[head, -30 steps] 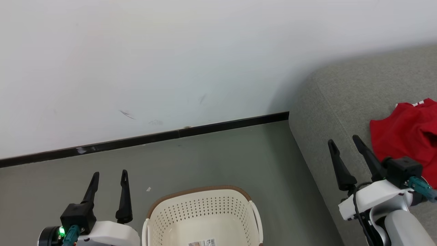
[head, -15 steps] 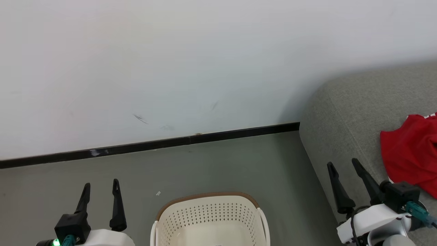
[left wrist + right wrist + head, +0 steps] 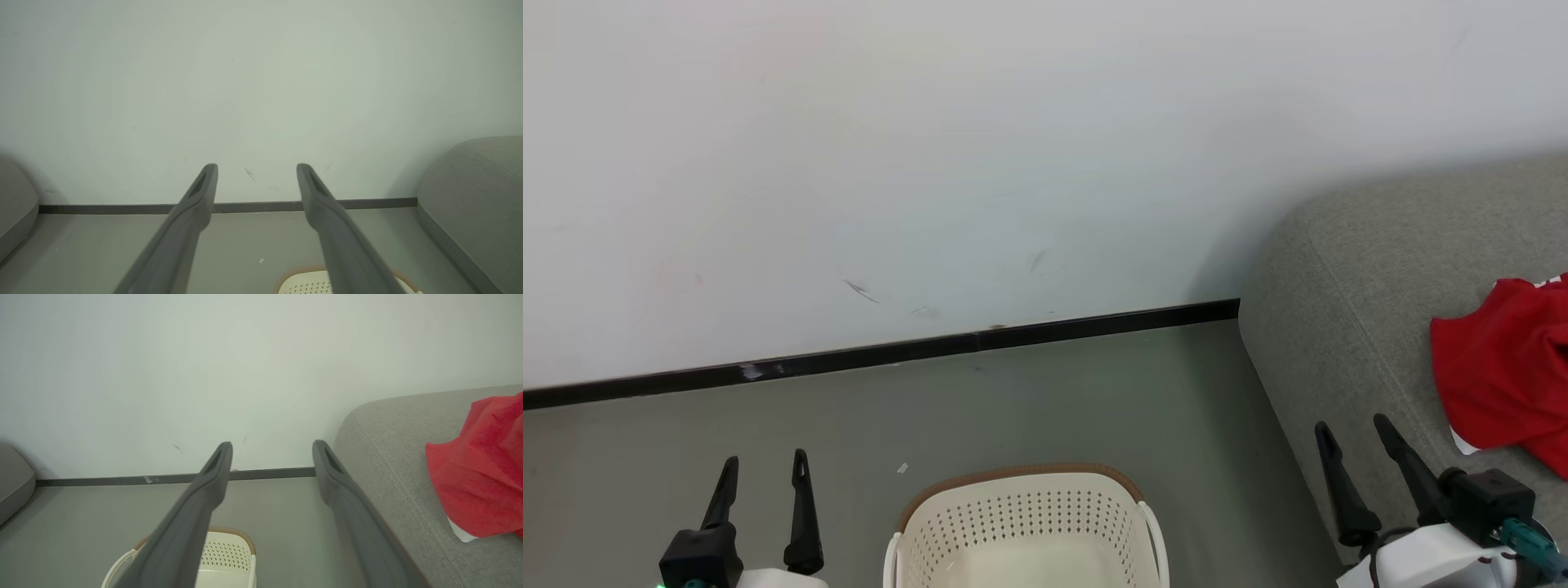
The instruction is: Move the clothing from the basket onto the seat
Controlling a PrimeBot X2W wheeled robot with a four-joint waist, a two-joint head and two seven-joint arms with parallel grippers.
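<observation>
Clothing, the soft bright red fabric kind (image 3: pixel 1503 367) with a white corner poking out underneath, is being carried by the biggest thing around: the large grey fabric-upholstered sofa seat (image 3: pixel 1339 269) on the right. Next down, the oval cream-white perforated plastic basket (image 3: pixel 1021 523) with its brown rim is being left on the grey floor between the arms. No red is being seen in the part that's showing, though its near half is being cut off. So the job is probably not being wrapped up yet, unless something's hiding in there. Left gripper (image 3: pixel 766 459) and right gripper (image 3: pixel 1350 423) are both being held fairly wide apart with nothing between the fingers, the right one by the seat's edge. Smallest, a white scrap (image 3: pixel 902 468) is being ignored on the floor.
</observation>
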